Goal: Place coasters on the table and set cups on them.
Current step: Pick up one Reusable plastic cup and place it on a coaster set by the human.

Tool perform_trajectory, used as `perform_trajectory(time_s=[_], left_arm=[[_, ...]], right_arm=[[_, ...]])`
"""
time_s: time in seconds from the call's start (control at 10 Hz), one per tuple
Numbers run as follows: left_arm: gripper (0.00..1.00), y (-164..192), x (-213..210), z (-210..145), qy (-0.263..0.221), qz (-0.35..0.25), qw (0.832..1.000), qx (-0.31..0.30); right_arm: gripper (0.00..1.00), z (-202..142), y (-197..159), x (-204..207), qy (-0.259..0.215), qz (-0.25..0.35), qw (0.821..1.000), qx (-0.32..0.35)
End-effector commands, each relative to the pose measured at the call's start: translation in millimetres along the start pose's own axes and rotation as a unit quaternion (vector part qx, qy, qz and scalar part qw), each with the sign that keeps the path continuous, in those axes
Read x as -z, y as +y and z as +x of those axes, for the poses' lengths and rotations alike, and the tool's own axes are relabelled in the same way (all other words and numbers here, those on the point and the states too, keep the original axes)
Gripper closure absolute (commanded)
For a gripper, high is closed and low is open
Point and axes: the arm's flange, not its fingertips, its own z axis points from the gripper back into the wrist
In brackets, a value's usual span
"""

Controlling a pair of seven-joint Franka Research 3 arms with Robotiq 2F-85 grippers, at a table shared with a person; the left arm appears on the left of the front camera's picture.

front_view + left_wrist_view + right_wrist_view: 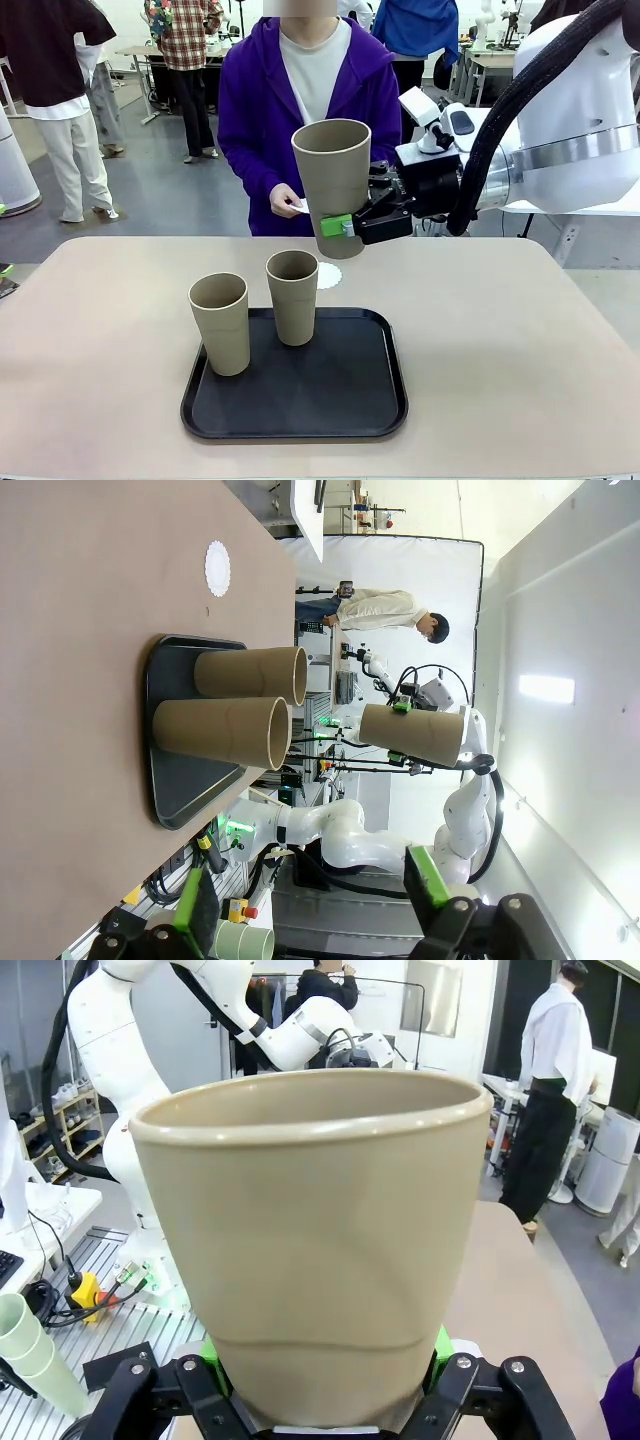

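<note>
Two cups [219, 322] on tray [350, 400], right hand [342, 232] gripping third cup [332, 180] aloft

Three views: one fixed in front, one on each wrist.
The front camera looked across the table [520, 330] from the robot's side, slightly above it, facing the person [310, 110] at the far edge. The left wrist camera hung well back and rolled sideways, so the table rose along its picture's left; with the front view it shared the tray [190, 800], the cups [245, 675] on it and the raised cup [410, 730]. The right wrist camera sat right against the raised cup, facing the left arm [130, 1060].
</note>
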Motion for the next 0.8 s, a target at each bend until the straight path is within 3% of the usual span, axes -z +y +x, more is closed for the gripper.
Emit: perform_trajectory(time_s=[0.0, 0.1, 0.4, 0.7], left_arm=[[0.0, -3, 0, -1, -0.003, -0.009, 1.0, 0.003], [0.0, -3, 0, -1, -0.003, -0.009, 1.0, 0.003], [0.0, -3, 0, -1, -0.003, -0.009, 1.0, 0.003], [0.0, -3, 0, -1, -0.003, -0.009, 1.0, 0.003]], right_arm=[[1.0, -1, -2, 2, -0.002, 0.004, 1.0, 0.002], [0.19, 0, 0, 0, 0.0, 0.0, 1.0, 0.0], [0.19, -11, -89, -15, -0.076, -0.024, 0.997, 0.024], [0.19, -57, -164, -14, -0.092, -0.068, 0.992, 0.058]])
